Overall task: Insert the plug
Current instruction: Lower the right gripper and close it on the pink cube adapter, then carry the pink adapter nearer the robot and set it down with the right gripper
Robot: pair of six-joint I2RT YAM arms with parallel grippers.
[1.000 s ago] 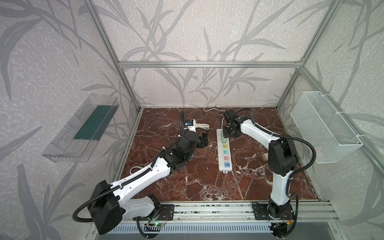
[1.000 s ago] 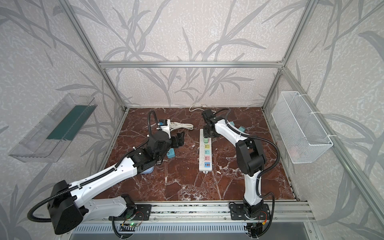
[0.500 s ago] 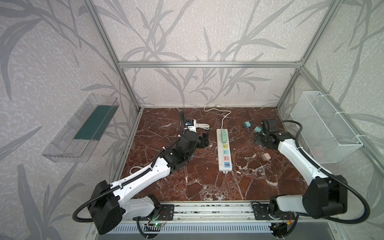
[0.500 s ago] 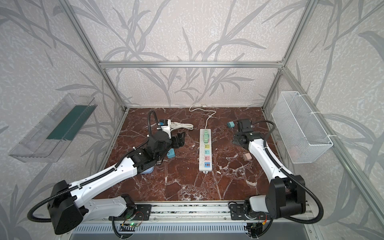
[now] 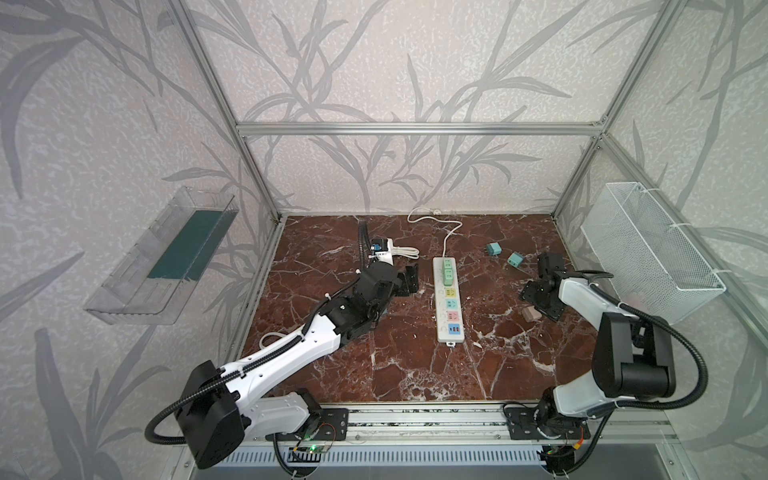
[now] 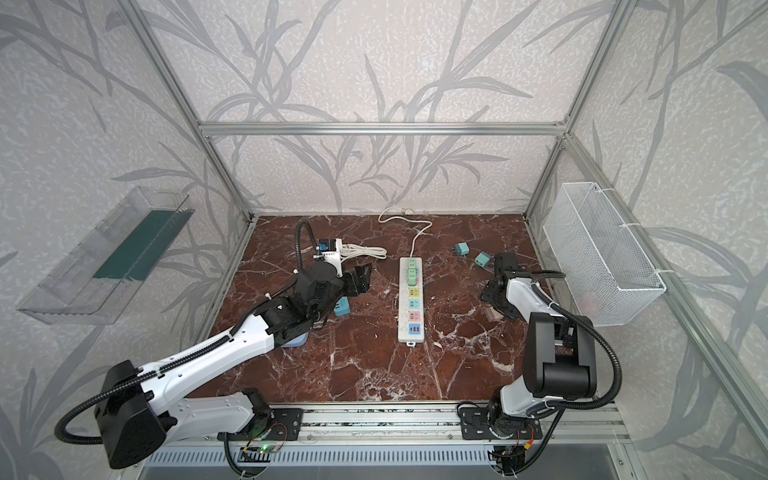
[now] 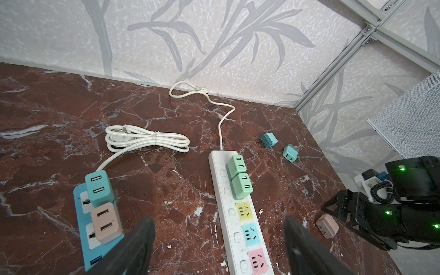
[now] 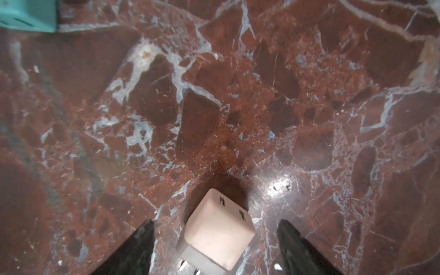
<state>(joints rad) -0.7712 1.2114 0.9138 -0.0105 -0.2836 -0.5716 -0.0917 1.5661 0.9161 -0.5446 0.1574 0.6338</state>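
Observation:
A pale pink plug (image 8: pixel 216 233) lies on the marble floor, right of the white power strip (image 5: pixel 448 332), and shows in both top views (image 5: pixel 531 313) (image 6: pixel 494 314). My right gripper (image 8: pixel 215 222) is open and hangs just over it. The plug sits between the two black fingers (image 8: pixel 142 245) and touches neither. The strip (image 7: pixel 225 197) holds two green plugs (image 7: pixel 238 176) at its far end. Nearer come bare yellow, blue and pink sockets. My left gripper (image 7: pixel 219 219) is open and empty, left of the strip (image 6: pixel 410 332).
Two teal plugs (image 5: pixel 493 249) (image 5: pixel 515 260) lie loose on the floor behind the right gripper. A blue strip (image 7: pixel 82 197) with a teal and a pink adapter lies under the left arm. A coiled white cable (image 7: pixel 147 140) lies behind it. A wire basket (image 5: pixel 648 249) hangs on the right wall.
The right arm swung from the far end of the white strip out to the right. Its gripper opened and now hangs over the pink plug. The left arm stayed put.

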